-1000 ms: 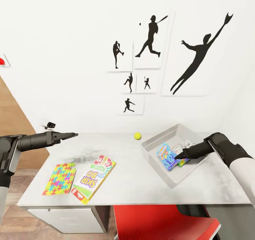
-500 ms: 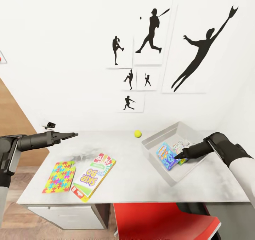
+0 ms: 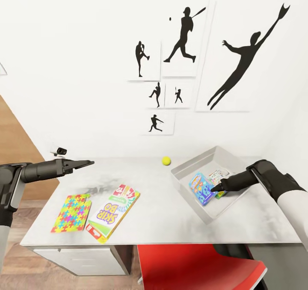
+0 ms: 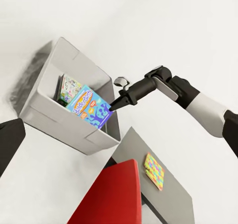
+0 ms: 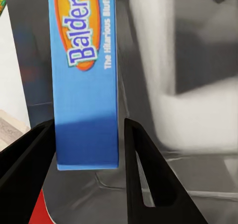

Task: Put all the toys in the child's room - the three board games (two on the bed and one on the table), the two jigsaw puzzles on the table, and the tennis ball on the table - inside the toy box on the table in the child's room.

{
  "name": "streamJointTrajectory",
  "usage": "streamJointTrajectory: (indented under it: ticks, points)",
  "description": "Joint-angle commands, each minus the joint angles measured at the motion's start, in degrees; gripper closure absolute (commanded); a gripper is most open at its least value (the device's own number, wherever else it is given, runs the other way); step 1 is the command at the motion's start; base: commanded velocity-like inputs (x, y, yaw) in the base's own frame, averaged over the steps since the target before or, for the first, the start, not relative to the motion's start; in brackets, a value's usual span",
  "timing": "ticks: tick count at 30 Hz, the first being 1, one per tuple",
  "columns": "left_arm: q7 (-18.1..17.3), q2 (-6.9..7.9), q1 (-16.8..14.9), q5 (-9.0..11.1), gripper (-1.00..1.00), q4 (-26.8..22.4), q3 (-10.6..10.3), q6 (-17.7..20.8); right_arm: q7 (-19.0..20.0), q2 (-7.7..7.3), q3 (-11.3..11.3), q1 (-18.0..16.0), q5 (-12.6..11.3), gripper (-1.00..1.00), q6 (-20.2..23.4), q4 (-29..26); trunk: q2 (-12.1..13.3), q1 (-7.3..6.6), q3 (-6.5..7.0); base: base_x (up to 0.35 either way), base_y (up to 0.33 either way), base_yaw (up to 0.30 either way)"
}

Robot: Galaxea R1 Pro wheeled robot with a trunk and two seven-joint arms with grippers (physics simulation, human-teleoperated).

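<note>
The pale grey toy box (image 3: pixel 184 179) stands on the right of the table (image 3: pixel 162 221). My right gripper (image 3: pixel 212 190) reaches into it, open around a blue board game (image 3: pixel 201 189) that stands tilted on edge; its fingers (image 5: pixel 144 169) flank the blue box (image 5: pixel 87 85). A white and green printed box (image 3: pixel 219 176) lies deeper in the toy box. On the left of the table lie a jigsaw puzzle (image 3: pixel 72 213) and a Skip-Bo board game (image 3: pixel 113 212). The yellow tennis ball (image 3: pixel 166 160) rests near the wall. My left gripper (image 3: pixel 90 163) hovers open above the table's left end.
A red chair (image 3: pixel 196 266) is tucked under the table's front edge. The white wall with dark sports silhouettes rises right behind the table. In the left wrist view another jigsaw sheet (image 4: pixel 153 170) lies on a lower grey surface beyond the chair.
The whole head view has shifted slightly, so the camera moved. Both arms and all the toys hold their places.
</note>
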Motion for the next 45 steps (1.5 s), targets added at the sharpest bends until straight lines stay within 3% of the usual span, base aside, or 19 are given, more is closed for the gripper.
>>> streamJointTrajectory:
  ticks: [1, 27, 28, 45]
  points:
    - [-0.2, 0.02, 0.0, 0.0, -1.0, 0.0, 0.0, 0.6, 0.5, -0.02, 0.1, -0.1, 0.6, 1.0, 0.2, -0.1, -0.1, 0.03, -0.12, 0.0, 0.0, 0.0]
    - [-0.2, 0.01, 0.0, 0.0, -1.0, -0.1, 0.0, 0.7, 0.3, 0.07, 0.2, 0.0, 0.6, 1.0, 0.2, -0.1, -0.1, 0.03, -0.12, 0.0, 0.0, 0.0]
    - [-0.2, -0.02, 0.0, 0.0, -1.0, -0.2, 0.0, 0.7, 0.3, 0.08, 0.2, 0.0, 0.6, -1.0, 0.1, -0.1, -0.1, 0.03, -0.12, 0.0, 0.0, 0.0]
    - [-0.2, -0.07, 0.0, 0.0, -1.0, -1.3, 0.0, 0.8, 0.2, 0.02, 0.2, 0.0, 0.7, -1.0, 0.0, -0.1, -0.1, 0.03, -0.12, 0.0, 0.0, 0.0]
